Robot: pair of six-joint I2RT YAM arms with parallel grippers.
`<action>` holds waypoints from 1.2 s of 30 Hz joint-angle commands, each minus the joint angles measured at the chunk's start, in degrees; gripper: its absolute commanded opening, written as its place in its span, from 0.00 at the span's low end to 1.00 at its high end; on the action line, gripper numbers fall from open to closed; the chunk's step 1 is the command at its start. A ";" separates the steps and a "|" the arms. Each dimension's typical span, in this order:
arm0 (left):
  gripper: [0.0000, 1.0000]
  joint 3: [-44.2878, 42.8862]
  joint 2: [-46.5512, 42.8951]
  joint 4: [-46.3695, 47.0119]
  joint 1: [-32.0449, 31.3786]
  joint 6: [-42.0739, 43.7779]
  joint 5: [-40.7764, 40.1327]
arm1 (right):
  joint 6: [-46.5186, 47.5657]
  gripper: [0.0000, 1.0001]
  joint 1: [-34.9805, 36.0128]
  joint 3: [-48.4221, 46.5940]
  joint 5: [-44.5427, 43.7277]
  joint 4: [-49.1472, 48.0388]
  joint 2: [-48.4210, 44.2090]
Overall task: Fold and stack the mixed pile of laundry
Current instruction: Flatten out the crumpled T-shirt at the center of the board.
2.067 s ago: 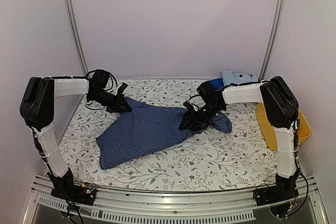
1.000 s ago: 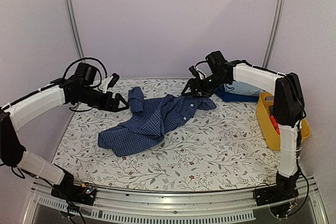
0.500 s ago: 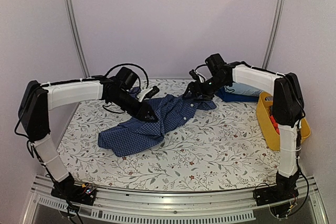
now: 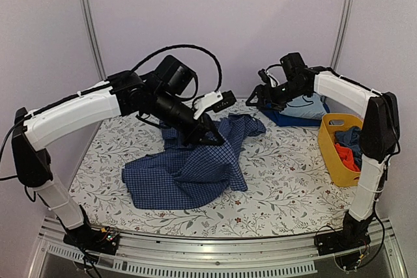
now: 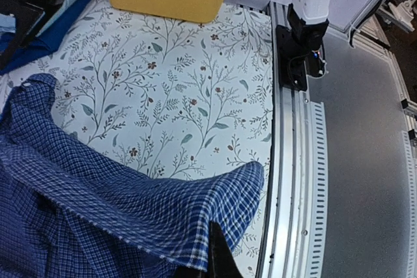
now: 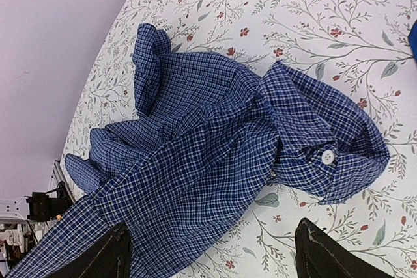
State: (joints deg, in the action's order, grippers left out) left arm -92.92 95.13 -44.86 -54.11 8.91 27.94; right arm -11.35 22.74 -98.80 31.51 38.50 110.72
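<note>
Blue-check shirt (image 4: 189,174): lies crumpled on the left-centre of the table. Its near hem is spread flat and its middle is drawn up into a peak. In the right wrist view one white button (image 6: 328,156) shows beside the rumpled collar end. How the sleeves lie I cannot tell among the folds.
Left gripper (image 4: 210,136): clamped on a fold of the shirt at that peak, holding it above the table. From above, the jaws are sunk in the cloth. In the left wrist view the two dark fingertips peep out, closed together, under the draped edge, and the frame cuts off the rest.
Floral table cover (image 4: 280,187): bare on the near right. The shirt hides much of its left half.
Yellow basket (image 4: 329,151): stands at the right edge, apart from the shirt. It holds a red-orange cloth (image 4: 343,155) and a dark blue cloth (image 4: 352,138). Both are bunched up, and what garments they are is unclear.
Right gripper (image 4: 256,100): jaws wide apart with nothing between them, raised over the far side just beyond the collar end. Its own camera shows only two dark fingertips at the lower edge.
Far right corner: a light blue garment (image 4: 306,105) lies on a dark blue garment (image 4: 287,119). The right arm partly covers both.
</note>
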 commanded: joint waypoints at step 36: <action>0.79 33.80 -18.65 22.10 34.08 -29.23 -7.21 | 4.62 0.83 9.12 -2.04 -17.32 8.15 7.36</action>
State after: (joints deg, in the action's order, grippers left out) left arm -66.02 75.72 -21.91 -27.14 -9.82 20.78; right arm -5.82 32.16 -92.99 21.78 46.76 116.44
